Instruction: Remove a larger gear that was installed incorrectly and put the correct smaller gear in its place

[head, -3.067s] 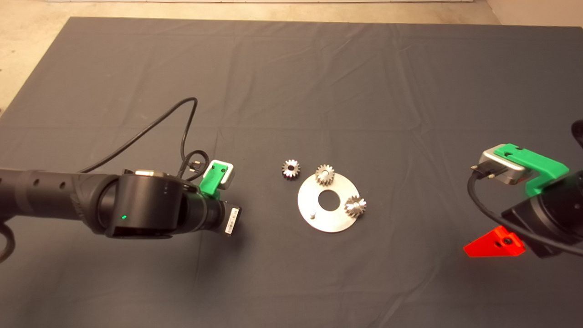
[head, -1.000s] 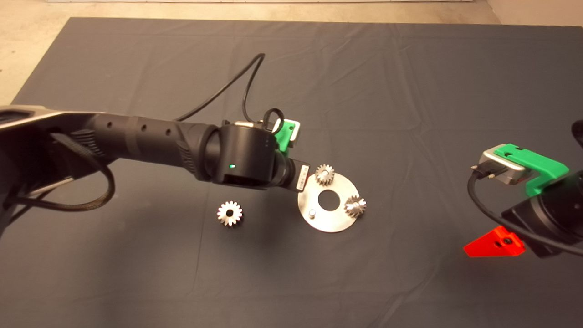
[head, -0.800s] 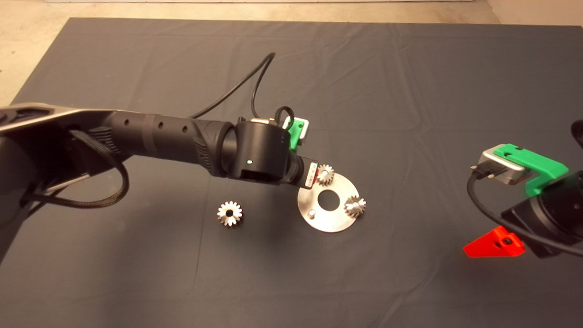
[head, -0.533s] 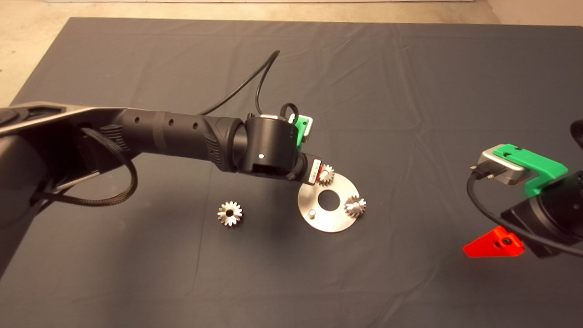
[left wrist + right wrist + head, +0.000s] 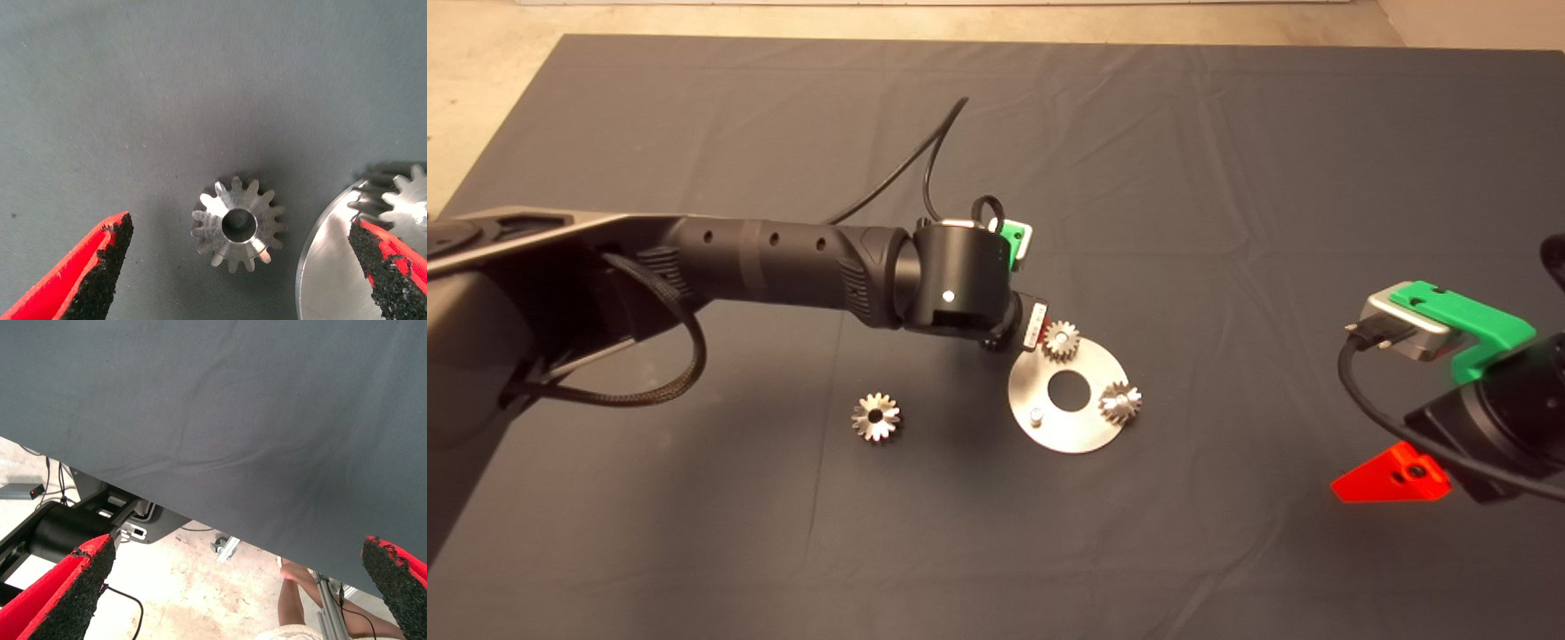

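Left end effector [image 5: 240, 228] spread wide astride the small grey metal gear [image 5: 239, 223]: likely rigid, dense, slippery; clamp across opposite teeth.

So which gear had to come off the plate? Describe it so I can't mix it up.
Find the round metal plate with a centre hole, mid-mat. Two gears sit on it; the larger gear is already off, on the mat to the plate's left in the head view. Its greater width sets it apart from the gear at the plate's far rim.
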`<action>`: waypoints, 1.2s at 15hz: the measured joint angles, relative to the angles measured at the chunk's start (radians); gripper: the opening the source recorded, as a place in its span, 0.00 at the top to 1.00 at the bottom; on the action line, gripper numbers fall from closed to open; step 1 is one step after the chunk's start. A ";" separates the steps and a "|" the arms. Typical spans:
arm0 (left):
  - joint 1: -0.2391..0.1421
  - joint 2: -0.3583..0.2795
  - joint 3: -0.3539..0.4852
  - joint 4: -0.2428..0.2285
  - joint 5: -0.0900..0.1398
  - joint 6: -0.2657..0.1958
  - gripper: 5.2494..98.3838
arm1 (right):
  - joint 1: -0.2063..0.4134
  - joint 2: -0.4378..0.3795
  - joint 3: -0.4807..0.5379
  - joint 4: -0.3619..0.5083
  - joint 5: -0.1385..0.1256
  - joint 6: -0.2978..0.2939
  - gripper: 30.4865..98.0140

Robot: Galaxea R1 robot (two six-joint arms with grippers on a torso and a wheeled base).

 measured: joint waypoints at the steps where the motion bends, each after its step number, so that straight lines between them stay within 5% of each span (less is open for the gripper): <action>1: 0.009 0.000 -0.001 0.008 0.000 0.001 0.17 | 0.000 0.000 0.000 0.000 0.000 0.000 0.00; 11: 0.051 -0.001 -0.015 0.038 0.000 0.012 0.17 | 0.000 0.000 0.000 0.000 0.000 0.000 0.00; 18: 0.065 -0.001 -0.024 0.043 0.000 0.027 0.25 | 0.000 0.000 0.000 0.000 0.000 0.000 0.00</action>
